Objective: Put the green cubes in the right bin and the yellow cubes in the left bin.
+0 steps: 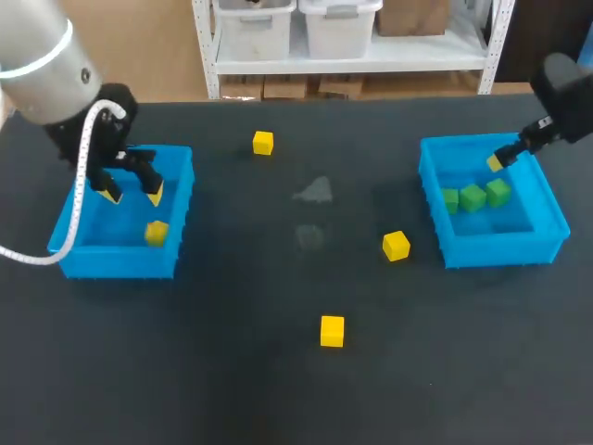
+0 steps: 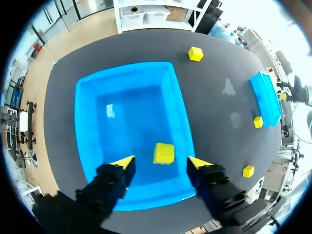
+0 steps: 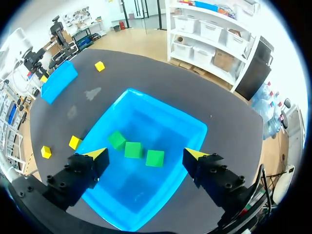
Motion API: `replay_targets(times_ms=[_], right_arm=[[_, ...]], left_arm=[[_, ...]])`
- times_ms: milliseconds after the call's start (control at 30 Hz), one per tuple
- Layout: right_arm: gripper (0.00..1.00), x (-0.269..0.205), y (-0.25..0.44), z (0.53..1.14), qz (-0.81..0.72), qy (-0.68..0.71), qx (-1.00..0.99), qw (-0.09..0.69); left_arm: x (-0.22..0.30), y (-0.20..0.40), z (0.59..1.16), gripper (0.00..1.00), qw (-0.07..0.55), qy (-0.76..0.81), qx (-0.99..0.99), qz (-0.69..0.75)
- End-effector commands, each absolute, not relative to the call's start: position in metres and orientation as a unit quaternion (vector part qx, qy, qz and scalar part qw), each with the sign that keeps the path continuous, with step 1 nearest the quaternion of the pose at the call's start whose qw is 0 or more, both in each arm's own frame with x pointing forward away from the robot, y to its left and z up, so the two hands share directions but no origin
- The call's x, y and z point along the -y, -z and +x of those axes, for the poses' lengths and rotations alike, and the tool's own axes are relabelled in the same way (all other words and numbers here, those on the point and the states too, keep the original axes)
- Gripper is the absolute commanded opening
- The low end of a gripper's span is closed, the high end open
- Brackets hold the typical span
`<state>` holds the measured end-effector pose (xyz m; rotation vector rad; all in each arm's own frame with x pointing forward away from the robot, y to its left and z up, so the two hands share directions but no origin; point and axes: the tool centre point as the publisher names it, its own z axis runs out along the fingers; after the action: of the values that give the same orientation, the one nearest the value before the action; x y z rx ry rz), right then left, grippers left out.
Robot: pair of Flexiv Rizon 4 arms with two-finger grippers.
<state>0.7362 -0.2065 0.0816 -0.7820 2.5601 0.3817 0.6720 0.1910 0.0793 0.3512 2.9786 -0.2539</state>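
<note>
Head view: four yellow cubes [image 1: 156,232] [image 1: 263,142] [image 1: 396,246] [image 1: 332,331] are showing. One is lying in the left bin [image 1: 116,262] by the table's [image 1: 232,399] left edge, and three are loose between the bins. Three green cubes [image 1: 450,199] [image 1: 473,197] [image 1: 498,192] are sitting in the right bin [image 1: 505,250] by the right edge. The left gripper [image 1: 130,190] is hanging over the left bin. Only one yellow tip of the right gripper [image 1: 500,159] is showing.

Left wrist view: the fingers are standing wide apart above the binned cube, holding nothing.

Right wrist view: the fingers are gaping empty above the green row.

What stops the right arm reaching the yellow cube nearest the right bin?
Probably nothing, so yes: the right gripper hangs open above the right bin; the yellow cube sits alone beside it.
</note>
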Motion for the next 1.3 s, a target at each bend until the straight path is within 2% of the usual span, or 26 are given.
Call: replay_targets(times_ms=[33, 867, 1300], right_arm=[[1.0, 0.207, -0.081, 0.735, -0.282, -0.138, -0.924, 0.218], [1.0, 0.207, -0.081, 0.735, -0.282, -0.138, -0.924, 0.218], [1.0, 0.207, -0.081, 0.735, -0.282, -0.138, -0.924, 0.218]], left_arm=[[-0.183, -0.085, 0.671, 1.0, 0.097, 0.084, -0.982, 0.135], [0.055, -0.112, 0.7, 1.0, 0.069, 0.083, -0.849, 0.518], [0.125, -0.083, 0.692, 1.0, -0.001, 0.05, -0.803, 0.594]])
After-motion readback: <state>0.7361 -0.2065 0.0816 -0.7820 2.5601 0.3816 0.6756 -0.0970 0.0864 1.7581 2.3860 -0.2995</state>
